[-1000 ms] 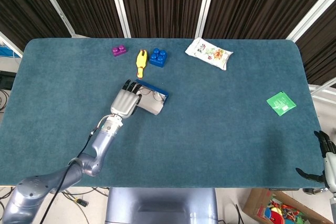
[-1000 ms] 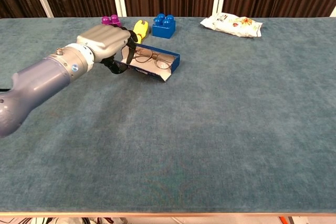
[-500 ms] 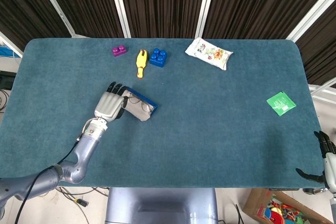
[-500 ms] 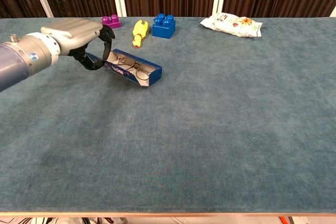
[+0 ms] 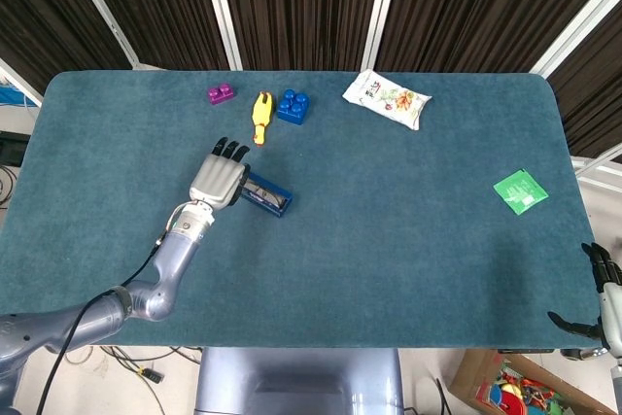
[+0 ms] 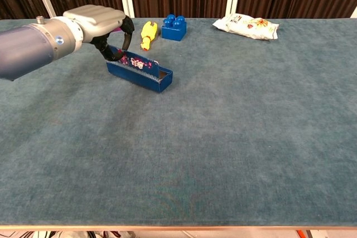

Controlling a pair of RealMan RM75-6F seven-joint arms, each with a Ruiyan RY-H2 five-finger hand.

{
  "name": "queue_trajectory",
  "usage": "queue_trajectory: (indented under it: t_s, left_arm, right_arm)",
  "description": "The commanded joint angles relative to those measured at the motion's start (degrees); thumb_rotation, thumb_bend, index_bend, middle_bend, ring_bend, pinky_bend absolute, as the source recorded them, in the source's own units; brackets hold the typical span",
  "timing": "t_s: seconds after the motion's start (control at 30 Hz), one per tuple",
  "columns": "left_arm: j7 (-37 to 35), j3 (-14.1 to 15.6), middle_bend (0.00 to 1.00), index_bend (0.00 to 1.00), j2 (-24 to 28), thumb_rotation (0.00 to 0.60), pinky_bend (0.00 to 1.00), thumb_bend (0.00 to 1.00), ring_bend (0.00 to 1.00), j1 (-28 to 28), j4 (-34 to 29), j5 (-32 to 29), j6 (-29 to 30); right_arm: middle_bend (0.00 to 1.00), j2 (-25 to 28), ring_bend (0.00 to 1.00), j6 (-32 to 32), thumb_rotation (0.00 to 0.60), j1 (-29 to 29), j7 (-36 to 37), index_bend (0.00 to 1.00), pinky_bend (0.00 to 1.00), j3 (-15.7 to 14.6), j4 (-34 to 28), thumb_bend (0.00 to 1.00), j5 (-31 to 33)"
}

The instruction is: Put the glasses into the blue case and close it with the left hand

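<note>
The blue case (image 5: pixel 266 197) lies left of the table's middle. In the chest view the blue case (image 6: pixel 140 74) shows its patterned lid (image 6: pixel 138 62) standing nearly upright over the tray. The glasses are visible inside it in the head view. My left hand (image 5: pixel 222 178) is at the case's left end. In the chest view the left hand (image 6: pixel 99 19) curls its fingers (image 6: pixel 126 30) over the lid's end, with the thumb below. My right hand (image 5: pixel 602 291) hangs off the table's near right corner, fingers apart and holding nothing.
Along the far edge lie a purple brick (image 5: pixel 221 94), a yellow toy (image 5: pixel 260 116), a blue brick (image 5: pixel 293 106) and a snack bag (image 5: pixel 386 98). A green packet (image 5: pixel 520 191) lies at the right. The yellow toy (image 6: pixel 147 33) is just behind the case.
My left hand dragged the case leftward and nearer, then shifted slightly right. The lid swung up from lying flat open, and the glasses are no longer visible in the chest view.
</note>
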Motion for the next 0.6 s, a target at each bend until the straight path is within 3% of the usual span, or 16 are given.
queue_trajectory:
  t_s: [0.03,0.6]
  left_arm:
    - [0.7,-0.4,0.16,0.59,-1.1,0.6,0.07,0.45,0.07,-1.4,2.0,-0.7,-0.6]
    - [0.1,-0.7,0.16,0.58,-6.8,0.6,0.07,0.45,0.07,-6.8,13.3,-2.2,-4.0]
  right_arm:
    - [0.02,0.0,0.13,0.0,0.6,0.0,0.0,0.0,0.24,0.0,0.0,0.19,0.0]
    - [0.02,0.0,0.13,-0.2,0.6,0.0,-0.3,0.0,0.24,0.0,-0.1,0.19,0.4]
